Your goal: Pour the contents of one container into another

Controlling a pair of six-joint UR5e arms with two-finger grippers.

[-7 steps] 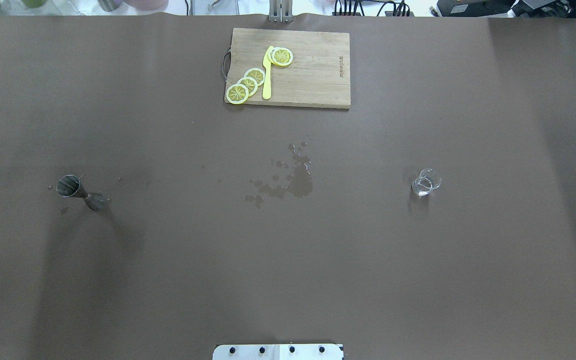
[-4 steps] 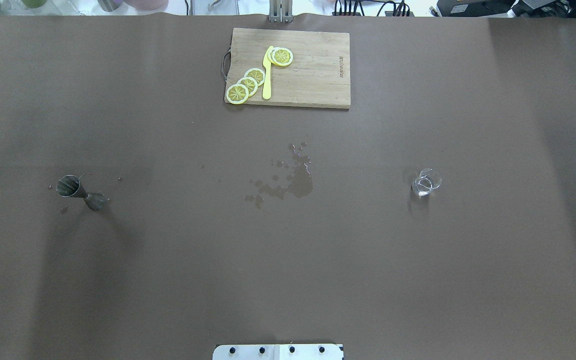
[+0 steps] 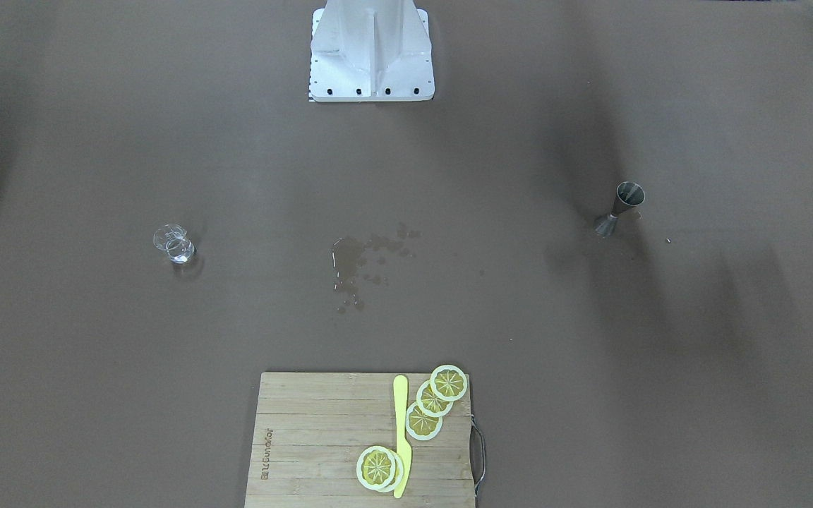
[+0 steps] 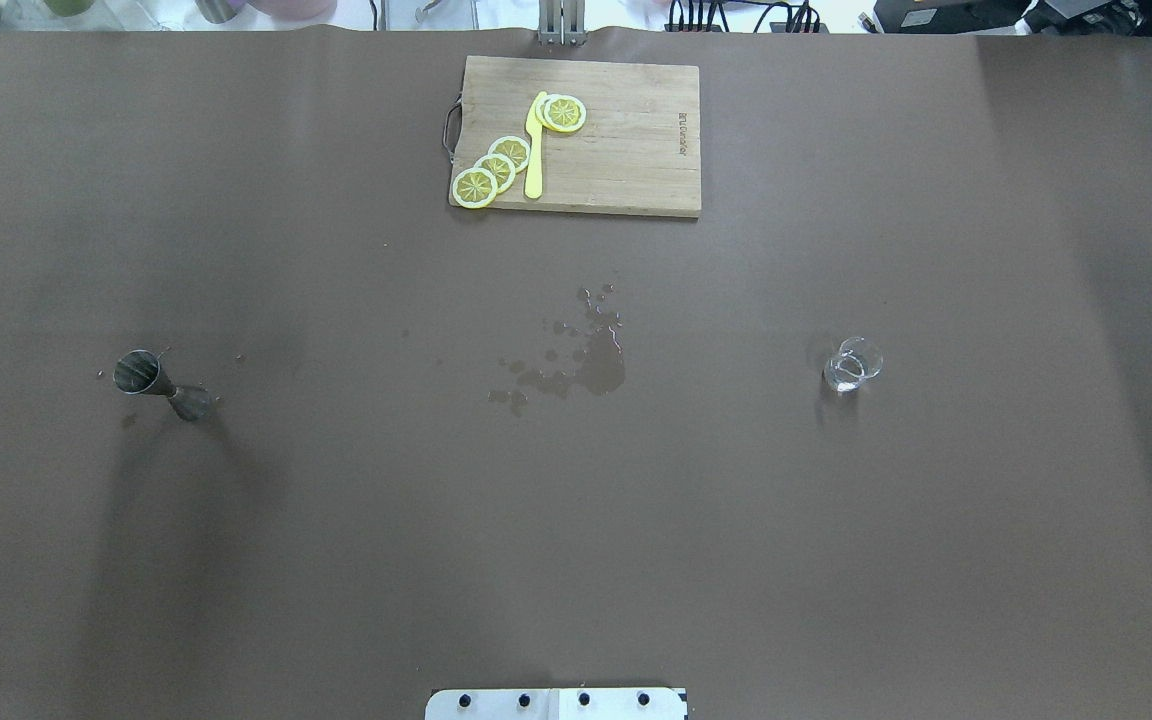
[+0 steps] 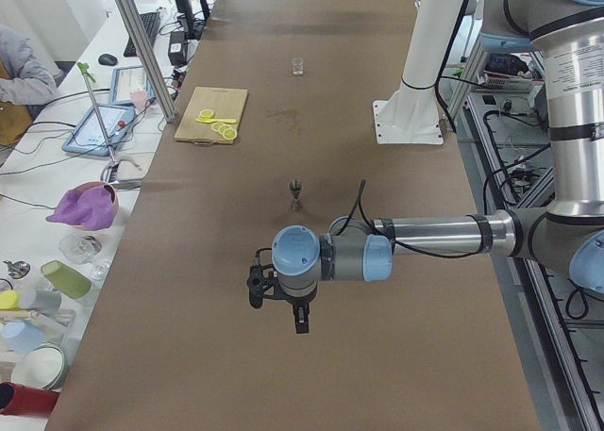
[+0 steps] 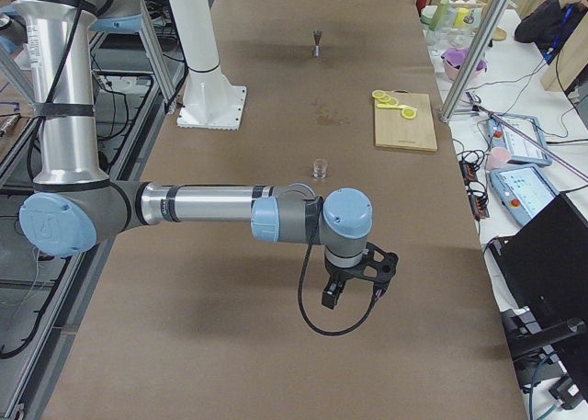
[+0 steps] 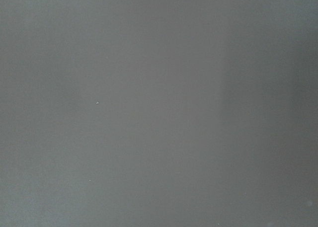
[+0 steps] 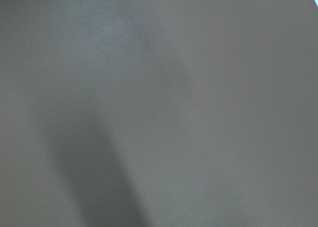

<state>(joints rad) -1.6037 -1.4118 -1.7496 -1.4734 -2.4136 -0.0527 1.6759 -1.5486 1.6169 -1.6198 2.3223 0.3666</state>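
A small steel jigger (image 4: 153,384) stands on the brown table at the left, also seen in the front view (image 3: 620,207). A small clear glass (image 4: 851,364) with a little liquid stands at the right (image 3: 173,245). Neither gripper appears in the overhead or front views. In the left side view my left gripper (image 5: 279,306) hangs above the table, nearer the camera than the jigger (image 5: 295,193). In the right side view my right gripper (image 6: 353,288) hangs nearer the camera than the glass (image 6: 320,169). Both are open. Both wrist views show only bare table.
A wet spill (image 4: 586,362) marks the table's middle. At the far edge lies a wooden cutting board (image 4: 636,150) with lemon slices (image 4: 494,170) and a yellow knife (image 4: 535,150). Cups and tablets line a side bench (image 5: 85,214), where a person sits.
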